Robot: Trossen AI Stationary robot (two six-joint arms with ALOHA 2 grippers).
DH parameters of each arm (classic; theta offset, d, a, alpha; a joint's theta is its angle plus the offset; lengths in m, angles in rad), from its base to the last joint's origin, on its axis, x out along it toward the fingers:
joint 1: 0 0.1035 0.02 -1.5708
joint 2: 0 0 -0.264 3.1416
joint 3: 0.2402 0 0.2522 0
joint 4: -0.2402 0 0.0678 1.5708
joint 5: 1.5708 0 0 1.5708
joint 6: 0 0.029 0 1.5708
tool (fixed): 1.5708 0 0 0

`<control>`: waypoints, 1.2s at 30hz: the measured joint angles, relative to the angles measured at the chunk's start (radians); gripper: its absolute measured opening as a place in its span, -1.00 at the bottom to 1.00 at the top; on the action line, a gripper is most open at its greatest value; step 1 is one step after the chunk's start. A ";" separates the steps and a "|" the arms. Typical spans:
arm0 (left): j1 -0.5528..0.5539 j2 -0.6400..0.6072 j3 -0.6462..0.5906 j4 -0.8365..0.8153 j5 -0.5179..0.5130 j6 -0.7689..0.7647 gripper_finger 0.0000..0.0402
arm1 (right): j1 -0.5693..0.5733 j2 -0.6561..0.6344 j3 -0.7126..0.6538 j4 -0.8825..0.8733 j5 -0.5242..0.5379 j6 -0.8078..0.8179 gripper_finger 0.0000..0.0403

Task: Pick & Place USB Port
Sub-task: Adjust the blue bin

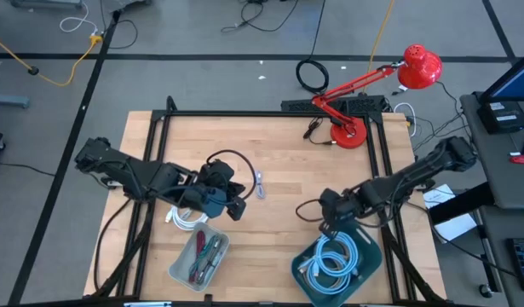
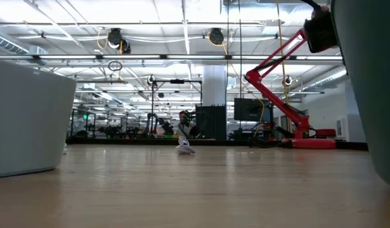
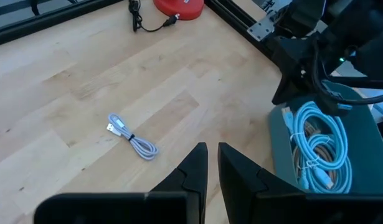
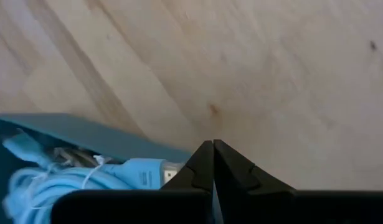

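1. Two arms are over the wooden table [image 1: 279, 153].
2. Right gripper [image 4: 212, 144] is at the edge of the teal bin [image 1: 364, 256] with light-blue cables [image 1: 334, 256]; its fingers are clenched together, grasping nothing visible.
3. Left gripper [image 3: 211, 149] is nearly closed and empty.
4. Small white USB cable [image 3: 132, 137] lies on the table between the arms.

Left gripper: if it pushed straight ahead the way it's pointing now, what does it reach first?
Probably bare table. The left gripper points past the white coiled cable, which lies off to one side, and the teal bin, on the other.
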 joint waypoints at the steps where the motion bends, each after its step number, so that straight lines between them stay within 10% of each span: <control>1: -0.002 0.000 0.000 -0.002 0.000 0.000 -0.80 | 0.015 0.004 0.000 -0.013 0.001 0.021 -1.00; 36: 0.007 0.000 0.000 -0.001 -0.017 0.043 -0.80 | 0.552 -0.058 0.000 -0.126 0.045 0.825 -1.00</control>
